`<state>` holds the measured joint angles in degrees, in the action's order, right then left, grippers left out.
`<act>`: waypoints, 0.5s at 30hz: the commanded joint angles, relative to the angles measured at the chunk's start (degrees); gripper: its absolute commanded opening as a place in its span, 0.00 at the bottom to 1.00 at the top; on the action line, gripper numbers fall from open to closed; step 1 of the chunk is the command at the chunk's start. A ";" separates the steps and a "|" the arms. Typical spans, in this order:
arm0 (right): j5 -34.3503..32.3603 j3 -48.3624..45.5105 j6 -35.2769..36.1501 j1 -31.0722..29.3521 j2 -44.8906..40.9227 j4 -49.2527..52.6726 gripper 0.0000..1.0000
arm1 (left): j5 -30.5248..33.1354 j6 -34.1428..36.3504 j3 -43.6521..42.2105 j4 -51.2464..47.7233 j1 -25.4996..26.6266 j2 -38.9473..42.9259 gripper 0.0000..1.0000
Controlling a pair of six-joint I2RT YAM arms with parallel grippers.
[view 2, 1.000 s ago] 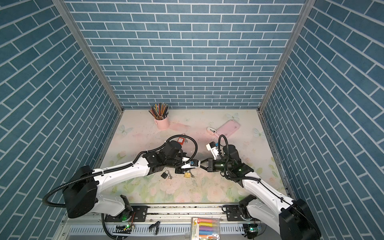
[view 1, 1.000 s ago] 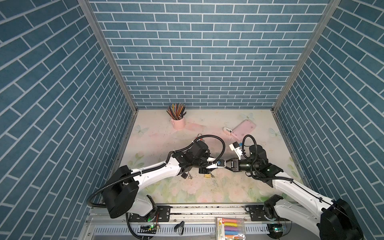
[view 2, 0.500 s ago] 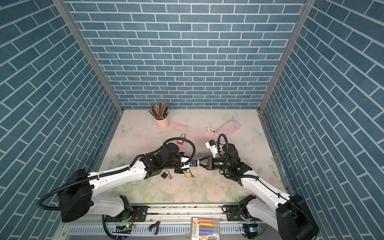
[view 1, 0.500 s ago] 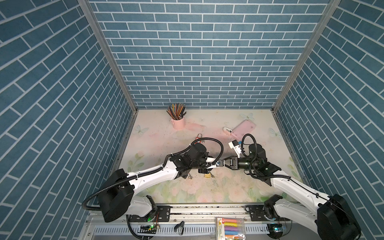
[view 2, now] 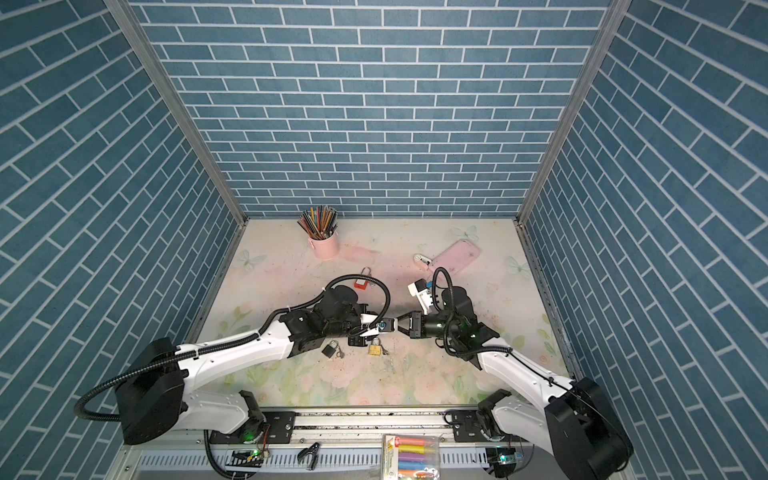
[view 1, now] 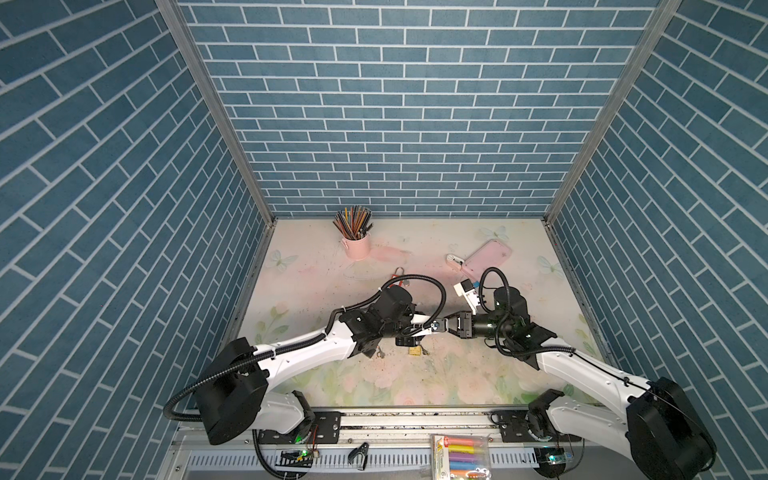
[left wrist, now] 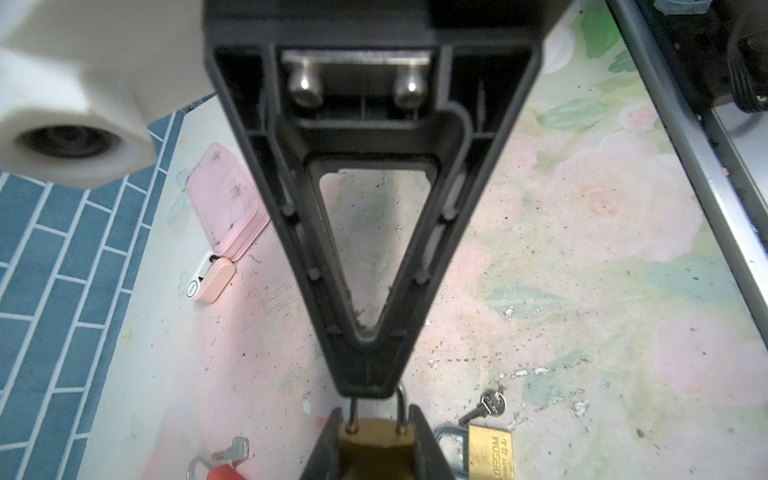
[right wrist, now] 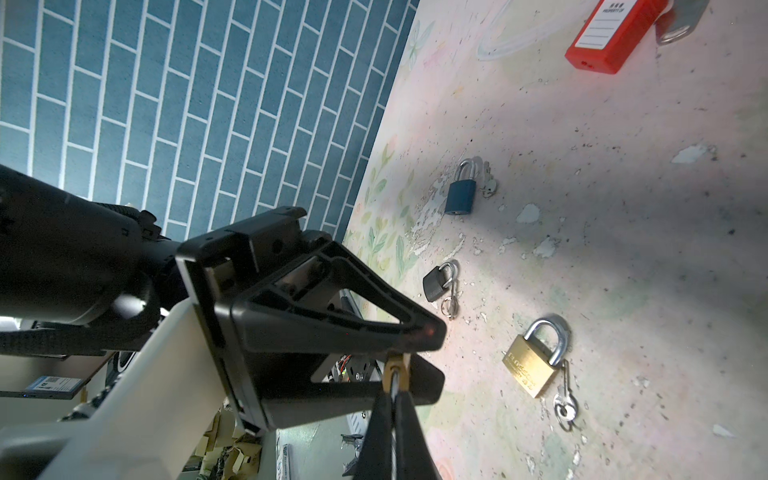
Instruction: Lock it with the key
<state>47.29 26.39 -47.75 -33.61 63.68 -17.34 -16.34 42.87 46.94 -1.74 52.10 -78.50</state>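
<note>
Your left gripper [left wrist: 376,419] clamps the body of a small brass padlock [left wrist: 376,449], just beside the bigger stamped brass padlock [left wrist: 490,455] lying on the floral tabletop [left wrist: 582,291]. Your right gripper [left wrist: 365,384] is pinched shut on the held lock's steel shackle [left wrist: 401,405]. A small silver key [left wrist: 490,404] lies beside that bigger padlock.

Blue brick-patterned walls [view 1: 395,124] rise behind the pink pencil cup [view 1: 357,249] and on both sides of it, joined by grey metal corner posts [view 1: 219,112]. The cup stands on a pale floral tabletop [view 1: 316,291], scuffed and speckled. Well in front of the cup runs a metal rail [view 1: 415,419]. The light is soft and even.
</note>
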 commanded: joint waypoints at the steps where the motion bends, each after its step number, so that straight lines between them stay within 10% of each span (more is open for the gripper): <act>1: 1.06 -0.67 0.02 -1.86 1.72 0.13 0.00 | -5.18 0.05 2.86 7.41 0.41 1.77 0.00; 15: 0.97 -3.21 -1.81 -3.01 4.85 -4.68 0.00 | -8.22 -0.69 5.56 11.33 -0.72 2.41 0.00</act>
<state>47.20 25.06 -48.27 -34.33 66.37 -23.05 -18.11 42.83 47.00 -2.94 50.74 -78.48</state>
